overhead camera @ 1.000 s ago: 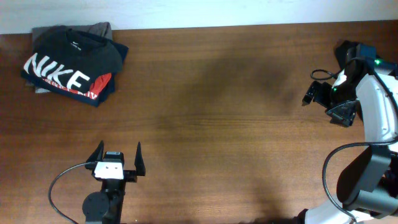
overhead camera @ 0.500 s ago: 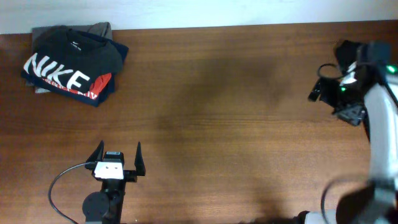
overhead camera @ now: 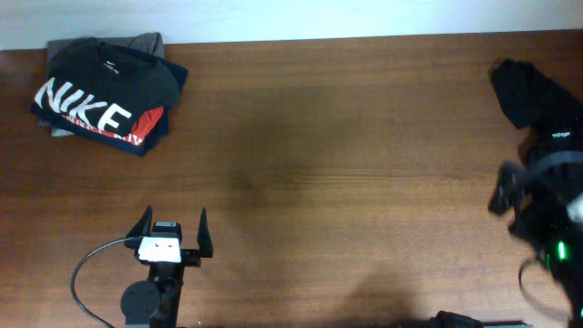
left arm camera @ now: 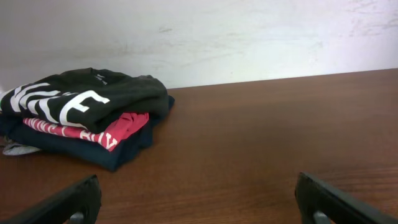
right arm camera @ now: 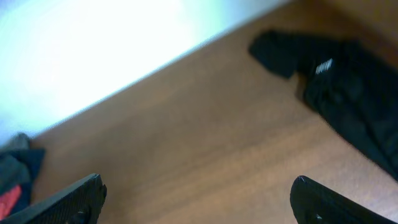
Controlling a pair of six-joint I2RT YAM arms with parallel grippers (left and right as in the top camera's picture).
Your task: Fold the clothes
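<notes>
Folded clothes stack at the table far-left corner; loose black garment at its far-right edge. Left gripper and right gripper spread wide, grasping nothing. Brown wood surface, white wall.

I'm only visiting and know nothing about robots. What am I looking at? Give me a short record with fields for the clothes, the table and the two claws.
folded stack: pile of clothes at the far left corner of the table, dark NIKE T-shirt on top
unfolded: black garment, crumpled at the far right edge
left gripper: open, empty, at the near edge
right gripper: open, empty, near the black garment
left to fold: likely the black garment
</notes>
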